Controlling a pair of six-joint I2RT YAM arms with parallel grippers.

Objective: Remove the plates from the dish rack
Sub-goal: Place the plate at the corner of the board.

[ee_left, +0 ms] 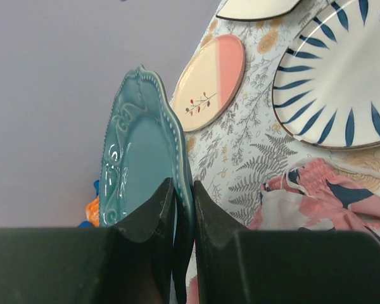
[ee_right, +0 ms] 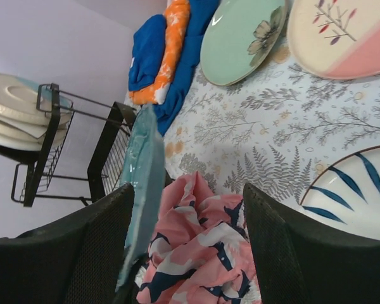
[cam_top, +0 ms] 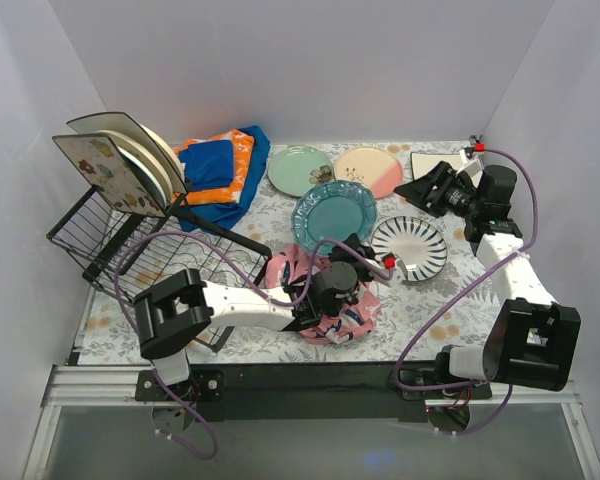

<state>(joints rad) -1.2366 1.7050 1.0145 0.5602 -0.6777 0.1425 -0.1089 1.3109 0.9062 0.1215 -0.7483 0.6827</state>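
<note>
The black wire dish rack (cam_top: 110, 235) stands at the left, with cream and flowered plates (cam_top: 120, 160) leaning at its far end. My left gripper (cam_top: 352, 250) is shut on the rim of a teal plate (cam_top: 332, 215), held tilted above the table; its fingers (ee_left: 209, 209) pinch the plate's edge (ee_left: 139, 158). My right gripper (cam_top: 420, 188) is open, to the right of the teal plate. In the right wrist view the teal plate (ee_right: 142, 177) shows edge-on by the left finger of that gripper (ee_right: 189, 187), not clamped.
On the table lie a mint green plate (cam_top: 300, 170), a cream-and-pink plate (cam_top: 368, 172), a blue-striped plate (cam_top: 410, 247) and a cream square plate (cam_top: 430, 160). A pink patterned cloth (cam_top: 335, 300) lies under the left gripper. Folded blue-orange cloths (cam_top: 220, 170) lie behind the rack.
</note>
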